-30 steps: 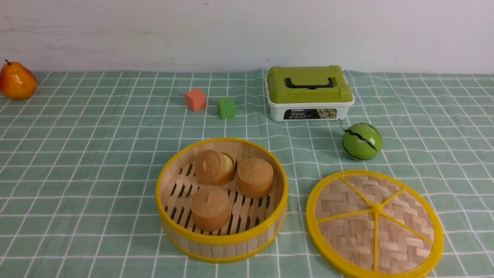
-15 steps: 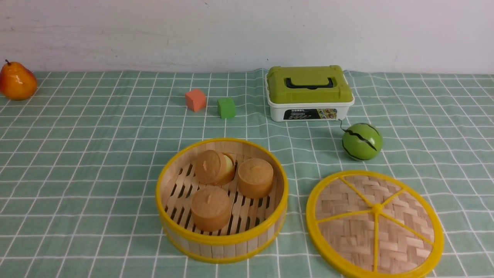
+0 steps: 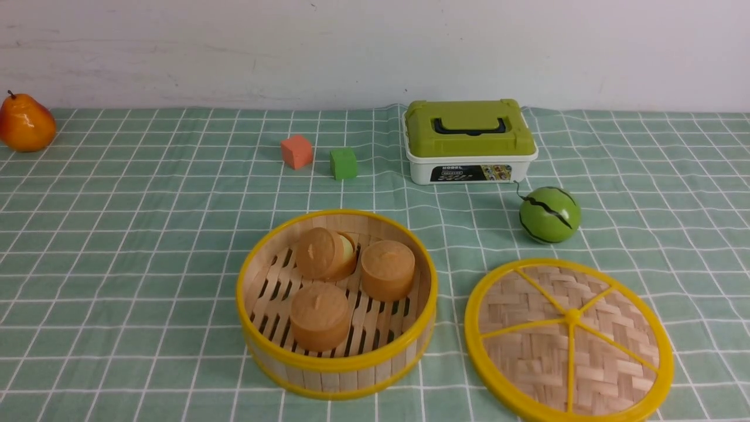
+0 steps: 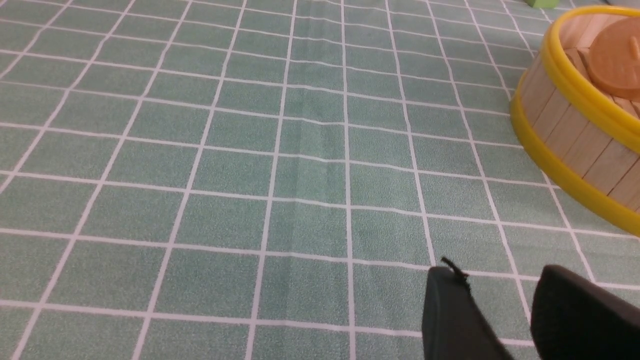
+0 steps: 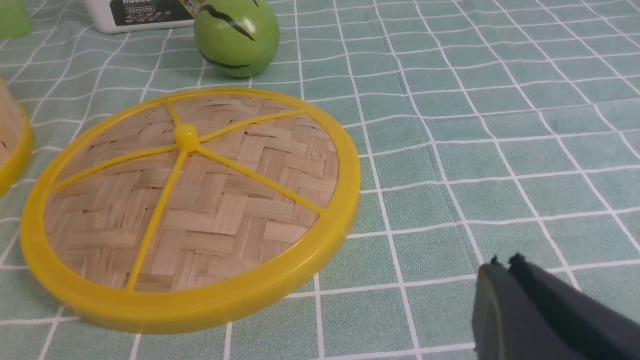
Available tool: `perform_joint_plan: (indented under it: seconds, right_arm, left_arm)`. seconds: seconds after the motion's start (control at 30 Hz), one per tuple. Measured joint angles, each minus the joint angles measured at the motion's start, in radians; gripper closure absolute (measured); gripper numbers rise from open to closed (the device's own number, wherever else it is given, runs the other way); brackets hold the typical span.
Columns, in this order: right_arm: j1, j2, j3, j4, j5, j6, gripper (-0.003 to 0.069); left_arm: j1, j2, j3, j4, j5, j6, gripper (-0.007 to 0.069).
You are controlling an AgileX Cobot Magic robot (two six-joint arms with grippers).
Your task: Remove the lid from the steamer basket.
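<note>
From the front, the steamer basket [image 3: 337, 305] sits uncovered on the green checked tablecloth [image 3: 117, 234], with three brown round cakes [image 3: 320, 315] on its slatted floor. The lid [image 3: 568, 341] lies flat on the cloth just to the basket's right, apart from it, with a toy watermelon [image 3: 549, 214] behind it and a white box with a green lid [image 3: 470, 140] farther back; neither arm shows here. In the left wrist view, the left gripper [image 4: 505, 305] hangs over bare cloth beside the basket's wall [image 4: 570, 135], its two dark fingers parted with cloth showing between them and nothing held. In the right wrist view, the right gripper [image 5: 505, 272] sits near the lid's rim [image 5: 200, 305] without touching it, its fingertips pressed together and empty. Judged from this, the removal looks done: the lid is off and set down. What remains is probably only for both arms to pull clear without nudging the lid or basket.
</note>
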Motion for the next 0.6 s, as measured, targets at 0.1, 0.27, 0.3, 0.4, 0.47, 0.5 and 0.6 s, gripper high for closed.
perform_joint_plan:
  seconds: [0.1,0.27,0.3,0.4,0.47,0.5,0.6]
  right_arm:
    - [0.000,0.000,0.000,0.000,0.000,0.000,0.0665]
    - [0.000,0.000,0.000,0.000,0.000,0.000,0.0657]
    - [0.000,0.000,0.000,0.000,0.000,0.000,0.0656]
    - [0.000,0.000,0.000,0.000,0.000,0.000,0.0651]
    - [0.000,0.000,0.000,0.000,0.000,0.000,0.0648]
    - [0.000,0.000,0.000,0.000,0.000,0.000,0.0647]
    - [0.000,0.000,0.000,0.000,0.000,0.000,0.0641]
  left_arm:
    - [0.000,0.000,0.000,0.000,0.000,0.000,0.0386]
    - [0.000,0.000,0.000,0.000,0.000,0.000,0.0386]
    - [0.000,0.000,0.000,0.000,0.000,0.000,0.0386]
    - [0.000,0.000,0.000,0.000,0.000,0.000,0.0386]
    - [0.000,0.000,0.000,0.000,0.000,0.000,0.0386]
    - [0.000,0.000,0.000,0.000,0.000,0.000,0.0386]
    - [0.000,0.000,0.000,0.000,0.000,0.000,0.0386]
